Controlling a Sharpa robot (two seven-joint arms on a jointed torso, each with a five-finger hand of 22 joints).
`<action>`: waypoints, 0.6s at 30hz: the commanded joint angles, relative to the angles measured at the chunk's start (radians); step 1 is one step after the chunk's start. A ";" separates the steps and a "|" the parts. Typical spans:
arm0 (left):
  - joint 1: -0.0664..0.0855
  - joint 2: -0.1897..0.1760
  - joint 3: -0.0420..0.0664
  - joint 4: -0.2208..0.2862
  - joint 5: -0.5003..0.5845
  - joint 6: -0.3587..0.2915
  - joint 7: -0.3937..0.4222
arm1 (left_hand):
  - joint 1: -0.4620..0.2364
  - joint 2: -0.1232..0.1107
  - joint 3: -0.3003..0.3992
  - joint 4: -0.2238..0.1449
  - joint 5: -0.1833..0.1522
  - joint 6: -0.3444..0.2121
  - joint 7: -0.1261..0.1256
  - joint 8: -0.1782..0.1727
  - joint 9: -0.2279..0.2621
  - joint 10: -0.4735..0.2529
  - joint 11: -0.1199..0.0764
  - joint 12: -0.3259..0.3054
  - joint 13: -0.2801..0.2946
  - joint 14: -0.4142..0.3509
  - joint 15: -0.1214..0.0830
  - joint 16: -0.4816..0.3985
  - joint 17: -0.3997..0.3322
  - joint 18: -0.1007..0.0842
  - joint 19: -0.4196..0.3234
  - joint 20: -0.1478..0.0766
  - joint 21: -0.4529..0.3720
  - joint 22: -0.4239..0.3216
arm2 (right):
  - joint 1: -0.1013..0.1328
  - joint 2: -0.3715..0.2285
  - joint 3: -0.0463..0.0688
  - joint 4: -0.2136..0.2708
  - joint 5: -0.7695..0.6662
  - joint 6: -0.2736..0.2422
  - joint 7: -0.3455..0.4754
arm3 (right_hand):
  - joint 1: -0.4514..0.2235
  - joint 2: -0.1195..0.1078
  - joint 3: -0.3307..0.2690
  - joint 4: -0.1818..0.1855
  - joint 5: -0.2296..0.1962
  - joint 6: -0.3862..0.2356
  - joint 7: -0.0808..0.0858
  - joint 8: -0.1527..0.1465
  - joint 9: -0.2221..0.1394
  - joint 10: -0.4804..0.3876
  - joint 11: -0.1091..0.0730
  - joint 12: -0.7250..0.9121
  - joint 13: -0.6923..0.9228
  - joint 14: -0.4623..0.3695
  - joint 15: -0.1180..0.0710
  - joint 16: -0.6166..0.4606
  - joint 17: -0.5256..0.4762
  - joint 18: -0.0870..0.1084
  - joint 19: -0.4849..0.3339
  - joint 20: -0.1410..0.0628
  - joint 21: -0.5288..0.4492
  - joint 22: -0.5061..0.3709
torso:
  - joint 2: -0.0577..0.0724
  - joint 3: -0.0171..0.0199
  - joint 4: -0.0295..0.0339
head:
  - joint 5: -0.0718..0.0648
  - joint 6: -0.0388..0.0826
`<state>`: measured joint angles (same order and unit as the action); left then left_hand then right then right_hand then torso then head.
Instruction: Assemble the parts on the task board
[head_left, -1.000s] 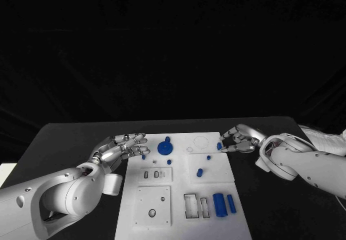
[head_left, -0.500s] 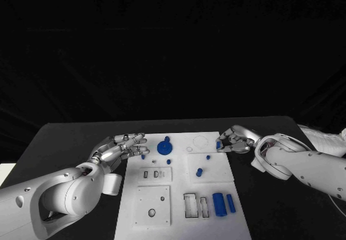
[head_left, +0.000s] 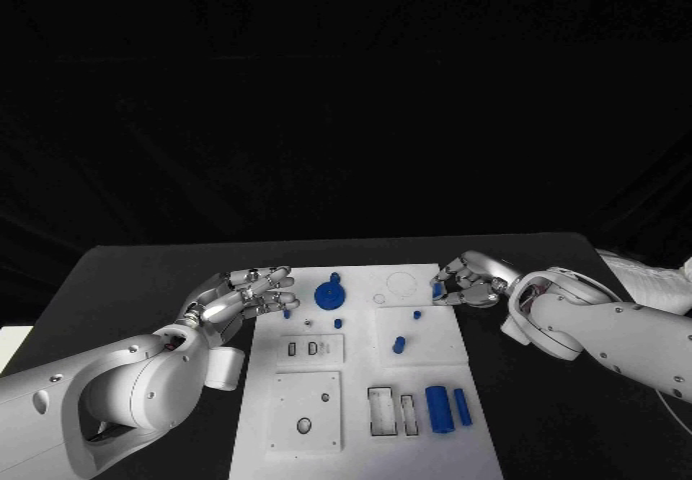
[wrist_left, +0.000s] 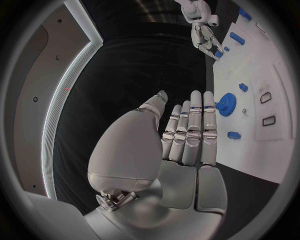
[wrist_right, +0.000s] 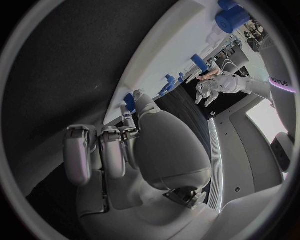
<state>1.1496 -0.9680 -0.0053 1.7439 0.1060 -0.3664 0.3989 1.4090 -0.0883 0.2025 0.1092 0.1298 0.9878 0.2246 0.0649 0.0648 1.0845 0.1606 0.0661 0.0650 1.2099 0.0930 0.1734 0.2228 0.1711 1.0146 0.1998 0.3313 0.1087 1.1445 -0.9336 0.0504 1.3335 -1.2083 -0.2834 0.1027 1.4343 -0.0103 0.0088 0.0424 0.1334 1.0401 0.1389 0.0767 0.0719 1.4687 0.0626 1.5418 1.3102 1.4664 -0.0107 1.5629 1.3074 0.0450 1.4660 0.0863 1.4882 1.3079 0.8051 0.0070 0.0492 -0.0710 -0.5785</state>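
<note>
Right silver hand (head_left: 473, 281) sits at the far right edge of the white task board (head_left: 325, 400), fingers curled in on a small blue plastic peg (head_left: 437, 290) (mostly hidden behind the fingertips, so the pinch itself isn't clear). Left silver hand (head_left: 242, 294) hovers off the board's far left edge, fingers straight and close side by side, holding nothing. Round blue toothed gear (head_left: 330, 295) lies on the board just beyond the left fingertips. Two blue cylinders (head_left: 449, 408) lie on the board well nearer the robot than the right hand.
</note>
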 joint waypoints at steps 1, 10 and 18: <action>0.001 0.001 0.001 0.002 0.002 0.020 0.002 | 0.000 0.009 -0.002 -0.006 -0.002 -0.006 -0.002 -0.001 0.000 -0.009 -0.001 -0.002 0.001 0.000 0.003 -0.007 0.001 0.011 -0.007 0.002 -0.006 -0.001 | -0.003 0.001 -0.001 0.003 -0.017 0.024 0.003 | 0.001 0.008 0.006 -0.002 -0.004 0.013 0.000 0.007 0.001 0.088 -0.008 0.004 0.244 0.104 -0.009 0.006 0.260 -0.007 0.029 -0.001 0.006 0.084 | 0.000 0.0000 0.0000 | 0.000 0.000; 0.001 0.001 0.001 0.002 0.002 0.021 0.001 | 0.000 0.009 -0.002 -0.006 -0.002 -0.006 -0.002 -0.001 0.000 -0.009 -0.001 -0.002 0.001 0.000 0.003 -0.007 0.001 0.011 -0.007 0.002 -0.006 -0.001 | -0.003 0.002 -0.001 0.003 -0.020 0.003 0.001 | 0.003 0.042 0.042 -0.011 -0.009 0.056 -0.017 0.017 0.004 0.091 -0.023 0.010 0.248 0.104 -0.019 0.007 0.261 -0.007 0.030 -0.009 0.008 0.087 | 0.000 0.0000 0.0001 | 0.000 0.001; 0.001 0.001 0.001 0.002 0.002 0.022 0.000 | 0.001 0.009 -0.001 -0.008 -0.002 -0.007 -0.002 -0.001 0.000 -0.010 -0.001 -0.002 0.001 -0.001 0.003 -0.008 0.002 0.011 -0.007 0.002 -0.006 -0.001 | -0.003 0.003 -0.001 0.008 -0.021 -0.042 0.012 | 0.019 0.101 0.126 -0.032 -0.046 0.102 -0.039 0.033 0.011 0.093 -0.043 0.013 0.251 0.104 -0.037 0.008 0.263 -0.008 0.033 -0.026 0.011 0.093 | 0.000 0.0003 0.0001 | 0.000 -0.001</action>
<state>1.1496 -0.9683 -0.0053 1.7441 0.1061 -0.3651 0.3962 1.4090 -0.0883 0.2025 0.1092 0.1298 0.9878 0.2246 0.0649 0.0648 1.0809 0.1570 0.0661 0.0650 1.2099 0.0929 0.1691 0.2238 0.1710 1.0146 0.1998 0.3313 0.1088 1.1428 -0.9320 0.0497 1.3390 -1.2148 -0.2988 0.1030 1.4370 0.0457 0.1268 0.0104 0.0891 1.1168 0.1146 0.0969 0.0750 1.4666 0.0264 1.5558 1.3119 1.4657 -0.0413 1.5668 1.3073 0.0452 1.4680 0.0660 1.4950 1.3076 0.8051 0.0070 0.0492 -0.0707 -0.5787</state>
